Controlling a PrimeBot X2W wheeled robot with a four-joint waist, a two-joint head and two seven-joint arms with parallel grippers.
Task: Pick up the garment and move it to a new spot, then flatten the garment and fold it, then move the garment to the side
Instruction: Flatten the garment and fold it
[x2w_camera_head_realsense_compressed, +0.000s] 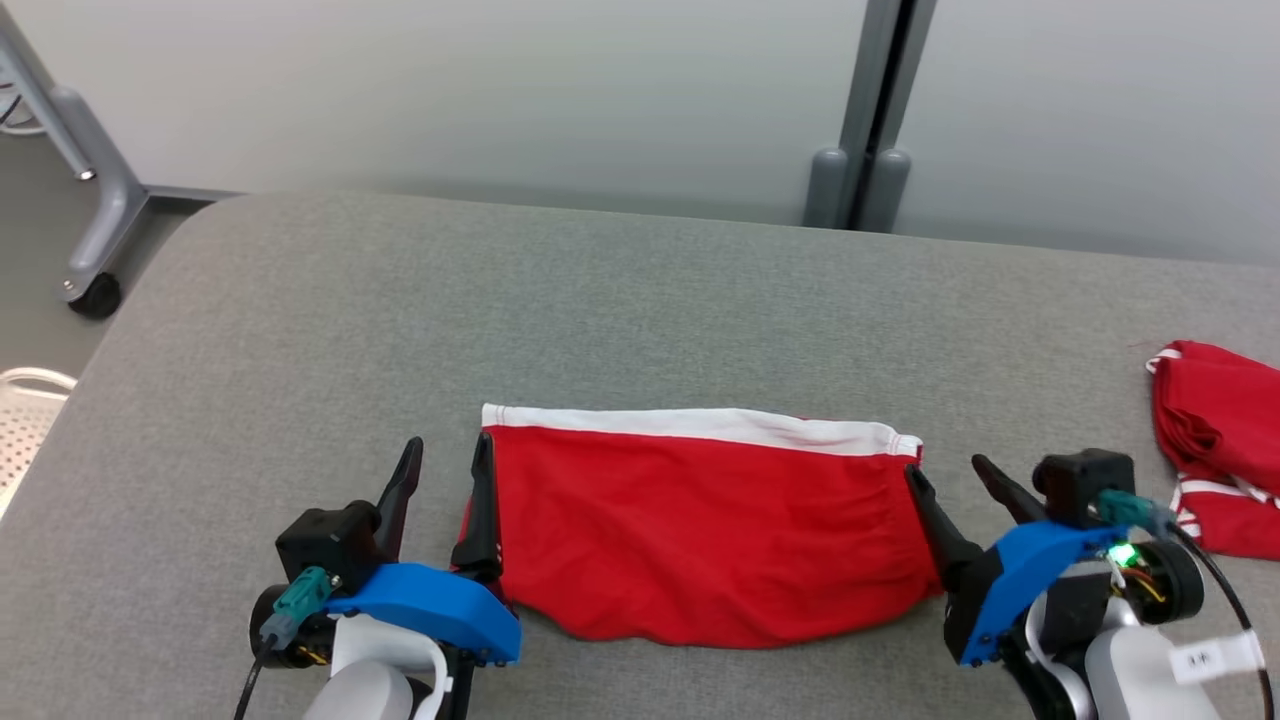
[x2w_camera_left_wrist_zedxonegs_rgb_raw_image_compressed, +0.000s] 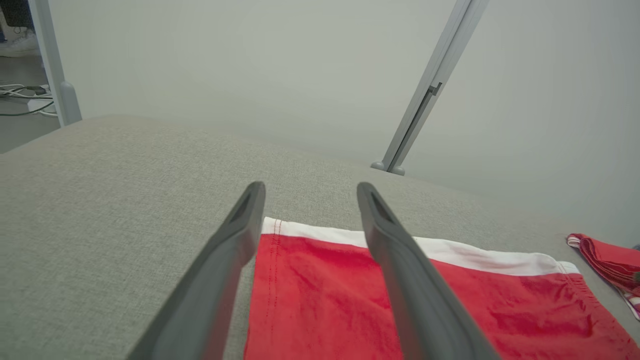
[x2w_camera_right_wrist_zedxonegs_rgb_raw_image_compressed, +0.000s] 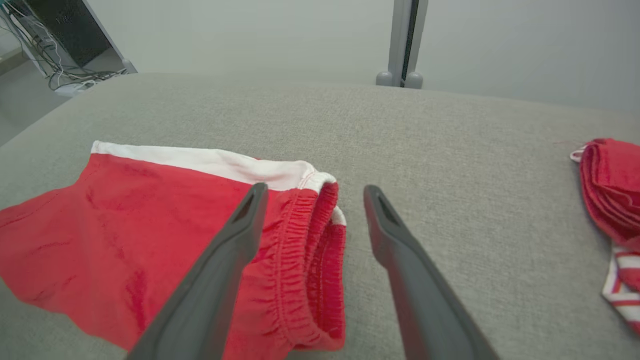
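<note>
**Lying flat on the grey table (x2w_camera_head_realsense_compressed: 640, 300): red garment (x2w_camera_head_realsense_compressed: 700, 540) flanked at both ends**

The red garment, edged with a white band along its far side, is spread out near the front middle of the fabric-covered table. Its surface is lightly wrinkled, and its near edge is curved.

The left gripper (x2w_camera_head_realsense_compressed: 448, 443) is seen at the garment's left end with its two dark fingers spread apart. In the left wrist view, one finger is placed over bare table and the other over the red cloth, so the left edge is straddled. Nothing is pinched.

The right gripper (x2w_camera_head_realsense_compressed: 946, 467) is seen at the garment's right end, fingers likewise spread wide. In the right wrist view, one finger is set over the gathered elastic edge and the other over bare table. Nothing is held.

A second red bundle (x2w_camera_head_realsense_compressed: 1215, 440) with white stripes is left at the table's far right, well apart from the garment. A pale wall with a grey post (x2w_camera_head_realsense_compressed: 865, 120) is seen behind the table
</note>
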